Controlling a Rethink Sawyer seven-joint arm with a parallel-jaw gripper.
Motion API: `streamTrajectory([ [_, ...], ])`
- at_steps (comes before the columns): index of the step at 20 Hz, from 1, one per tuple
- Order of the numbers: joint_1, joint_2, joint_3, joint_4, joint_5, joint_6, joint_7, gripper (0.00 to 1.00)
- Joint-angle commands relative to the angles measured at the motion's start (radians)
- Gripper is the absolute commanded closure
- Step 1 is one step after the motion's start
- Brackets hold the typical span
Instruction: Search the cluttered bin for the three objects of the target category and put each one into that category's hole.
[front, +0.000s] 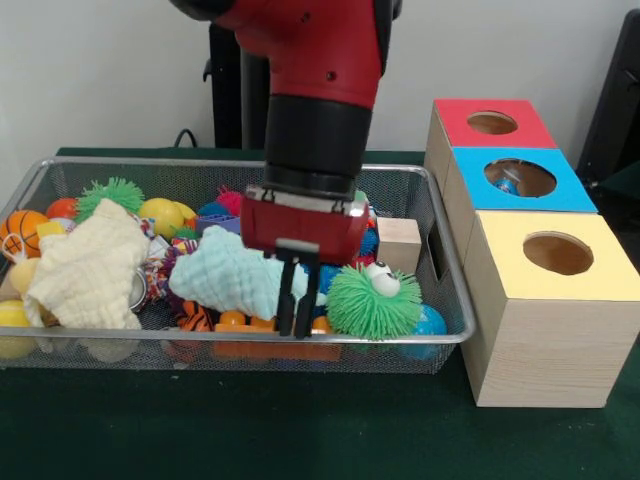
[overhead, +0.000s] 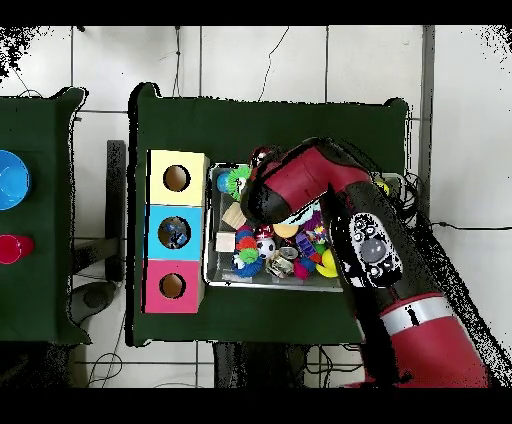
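My gripper (front: 294, 328) hangs low over the front middle of the wire mesh bin (front: 455, 335). Its two black fingers (front: 285, 300) stand close together, shut, with nothing seen between them. The tips reach down in front of a light blue cloth (front: 225, 280) and just above an orange block (front: 262, 324). To the right stands a wooden box with a red hole (front: 491, 122), a blue hole (front: 520, 177) and a yellow hole (front: 557, 252). A small object shows inside the blue hole. In the overhead view the red arm (overhead: 300, 185) covers the gripper.
The bin also holds a green spiky ball with an eye (front: 372, 300), a wooden cube (front: 398, 243), a cream cloth (front: 88, 270), a small basketball (front: 20, 230), yellow balls (front: 160, 215) and a second green spiky ball (front: 110, 193). A neighbouring table carries a blue bowl (overhead: 10, 180).
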Motion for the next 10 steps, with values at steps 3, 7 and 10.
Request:
streamTrajectory([
  [3,0.047,0.133,-0.177,-0.095,-0.203,-0.186,0.119,1.0],
  [7,-0.074,0.134,-0.08,-0.056,-0.041,-0.175,-0.156,1.0],
  [10,-0.108,0.114,-0.05,-0.033,0.015,-0.162,-0.238,1.0],
])
